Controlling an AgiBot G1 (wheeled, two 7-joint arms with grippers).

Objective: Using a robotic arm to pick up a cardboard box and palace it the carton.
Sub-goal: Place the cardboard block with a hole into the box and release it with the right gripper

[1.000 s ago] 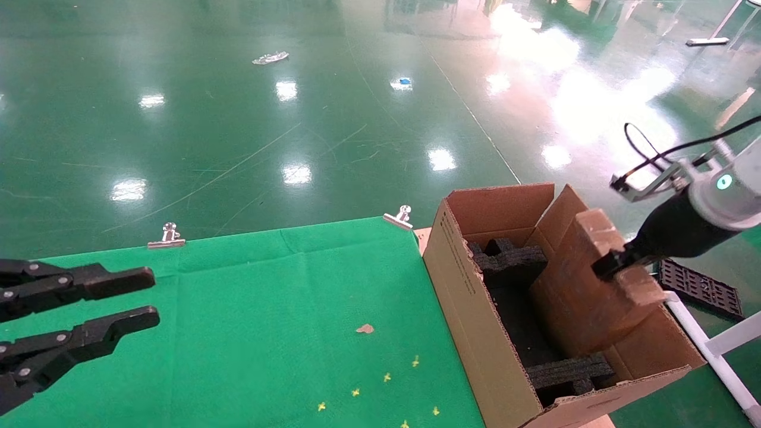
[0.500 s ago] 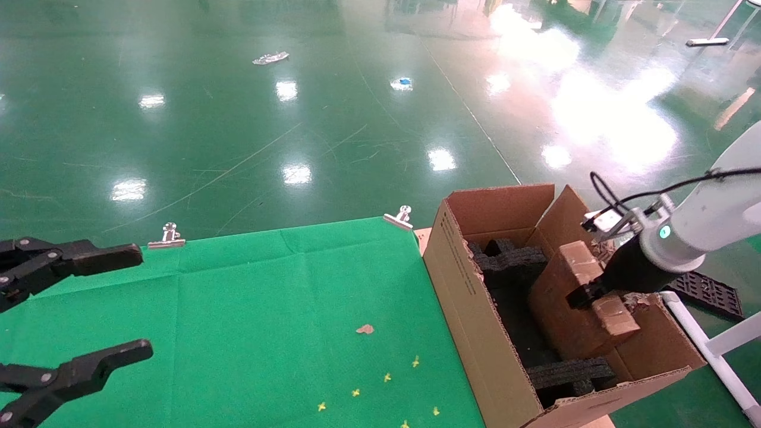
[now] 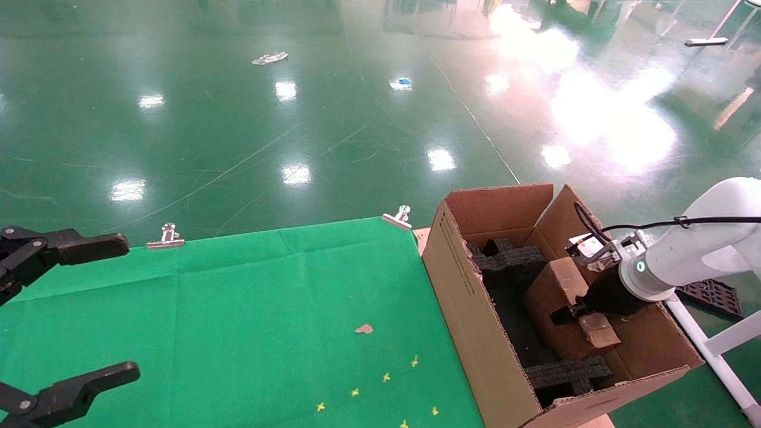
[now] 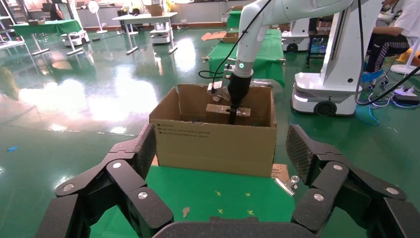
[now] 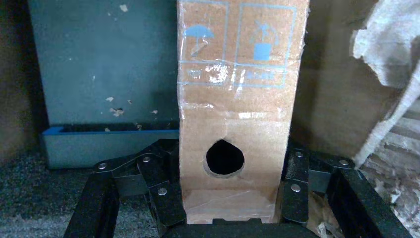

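Our count of what is in sight

We count one carton (image 3: pixel 469 309), one cardboard box (image 3: pixel 559 297), two black foam inserts (image 3: pixel 511 258), two metal clips (image 3: pixel 166 236), one green cloth (image 3: pixel 250 321) and two grippers: left (image 3: pixel 89 309), right (image 3: pixel 579 312).

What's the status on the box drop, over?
Right gripper shut on small box, low inside the carton. Left gripper open over the green table, idle. Nothing blocking.

My left gripper (image 4: pixel 218 163): spread wide.
My view ahead: robotic arm (image 4: pixel 257 25) gripping cardboard box (image 4: pixel 223 114) inside carton (image 4: pixel 215 144).
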